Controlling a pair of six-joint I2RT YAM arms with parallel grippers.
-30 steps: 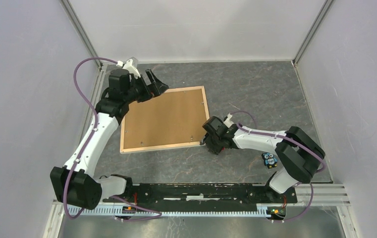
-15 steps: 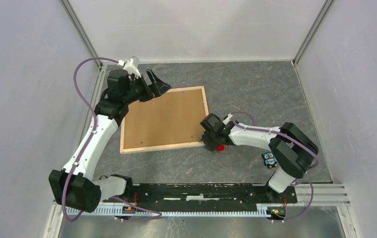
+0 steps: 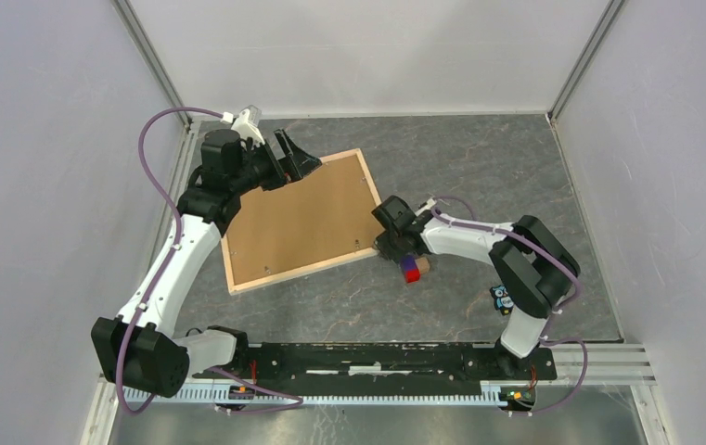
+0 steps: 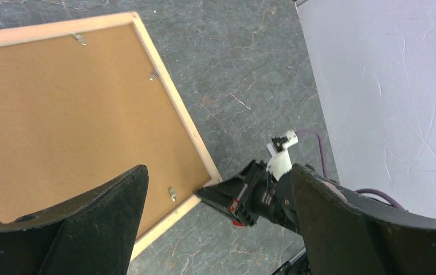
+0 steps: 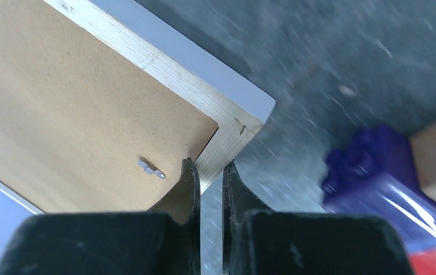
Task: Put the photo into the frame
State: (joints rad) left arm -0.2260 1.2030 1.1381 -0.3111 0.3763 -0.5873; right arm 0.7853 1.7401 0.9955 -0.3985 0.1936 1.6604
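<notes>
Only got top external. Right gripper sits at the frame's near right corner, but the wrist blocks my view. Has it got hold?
Observer: No. The right wrist view shows the right gripper closed at the frame's wooden rim by the corner, with nothing between its fingers.
Operator: Left one holding anything?
Observer: No. The left wrist view shows the left gripper wide open above the frame, nothing between its fingers.

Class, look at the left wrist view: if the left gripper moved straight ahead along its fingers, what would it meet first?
The left gripper would most likely pass over the frame and meet the bare table or the wall at the right; depth is unclear, so the right gripper could come first.
</notes>
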